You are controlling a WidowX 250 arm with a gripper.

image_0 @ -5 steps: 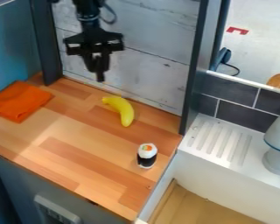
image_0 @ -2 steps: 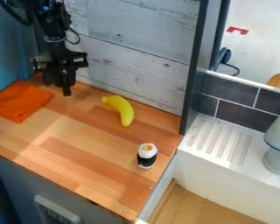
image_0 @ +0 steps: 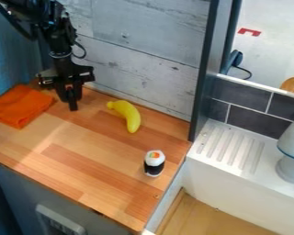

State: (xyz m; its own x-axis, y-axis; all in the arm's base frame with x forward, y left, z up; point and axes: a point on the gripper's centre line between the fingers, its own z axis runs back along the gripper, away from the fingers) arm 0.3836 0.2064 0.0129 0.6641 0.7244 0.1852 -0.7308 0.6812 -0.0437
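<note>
While the yellow banana (image_0: 131, 116) lies on the wooden counter (image_0: 82, 137), we see the black gripper (image_0: 72, 105) left of it; whether it is open or closed, we cannot tell. Farther left of the banana we see an orange cloth (image_0: 19, 106). Nearer us than the banana stands a toy sushi roll (image_0: 154, 163); well to the banana's right is a white ribbed drainboard (image_0: 229, 149).

Slanted downward view over the counter (image_0: 106, 156)
</note>
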